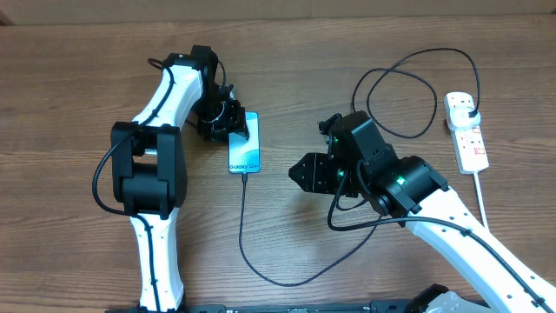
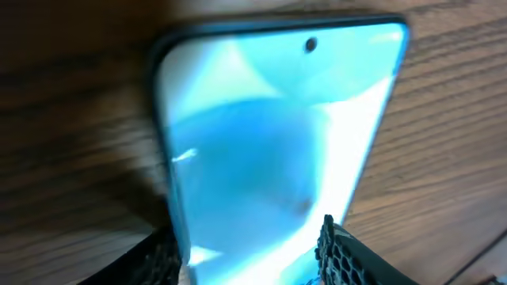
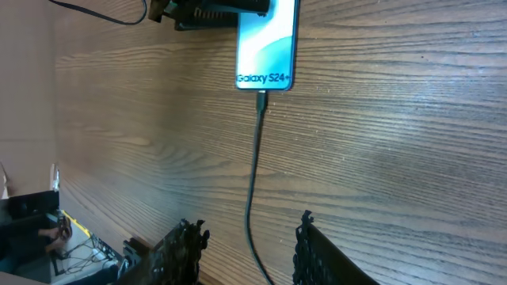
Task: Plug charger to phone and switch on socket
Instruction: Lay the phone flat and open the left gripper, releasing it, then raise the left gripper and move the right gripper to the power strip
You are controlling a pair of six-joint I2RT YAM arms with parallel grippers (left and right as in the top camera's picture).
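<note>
The phone (image 1: 246,143) lies flat on the wooden table, screen lit cyan. The charger (image 1: 242,222) has its tip in the phone's bottom edge and loops across to its black plug (image 1: 470,109), seated in the white socket (image 1: 470,139) at the far right. My left gripper (image 1: 228,119) is at the phone's left edge; one finger is over the screen (image 2: 269,134), jaws apart. My right gripper (image 1: 301,171) hovers open right of the phone. The cable (image 3: 253,158) runs along the table well below its fingers (image 3: 188,245), unheld, up to the phone (image 3: 267,39).
The socket's thick white cord (image 1: 480,196) trails toward the front right. A loop of the charger cable (image 1: 395,83) lies behind the right arm, and more slack curves along the table front (image 1: 295,283). Bare wood surrounds the phone.
</note>
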